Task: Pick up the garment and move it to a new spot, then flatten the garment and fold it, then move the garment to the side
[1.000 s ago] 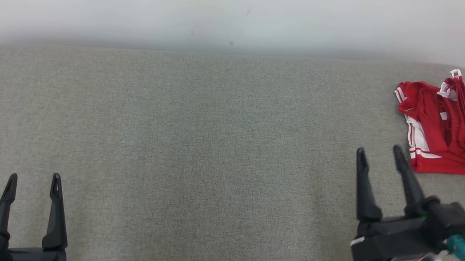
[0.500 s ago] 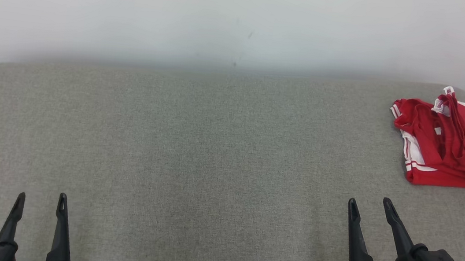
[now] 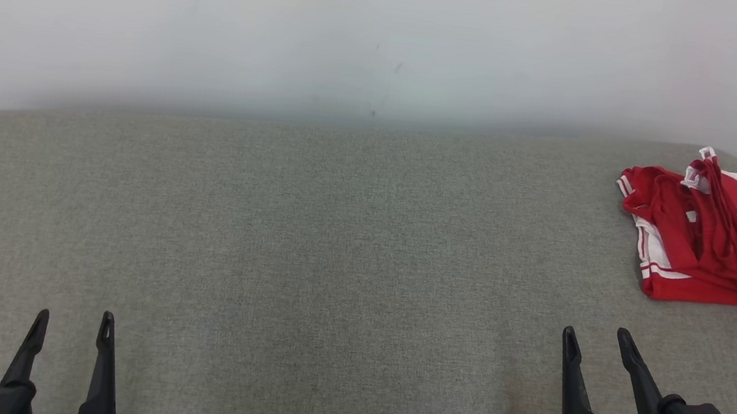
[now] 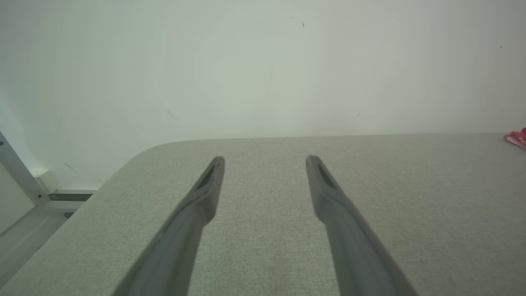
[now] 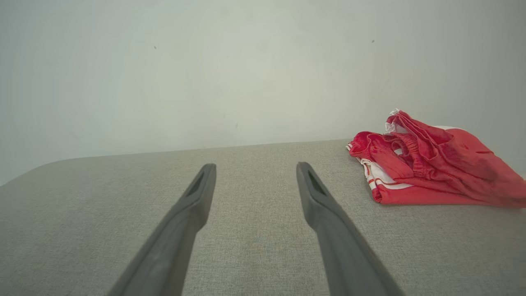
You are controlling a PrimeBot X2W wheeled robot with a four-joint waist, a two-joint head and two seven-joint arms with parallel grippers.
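Note:
The garment (image 3: 716, 236) is red with white stripes and lies folded in a loose pile at the far right of the grey table (image 3: 335, 245). The right wrist view has the garment (image 5: 427, 168) ahead and to the right of my fingers. My right gripper (image 3: 595, 337) hovers open near the front right, short of the garment and apart from it. At the front left my left gripper (image 3: 75, 319) stands open with nothing in it. The left wrist view catches a red corner of the garment (image 4: 517, 138) at its right edge.
A pale wall (image 3: 361, 37) rises right behind the table's far edge. The table's rounded left corner (image 4: 135, 156) drops off to a floor with a metal frame (image 4: 18, 172) beside it.
The head camera has tilted up, shifting the whole picture down. My right gripper has drawn back from the garment toward the front edge. The garment lies unchanged.

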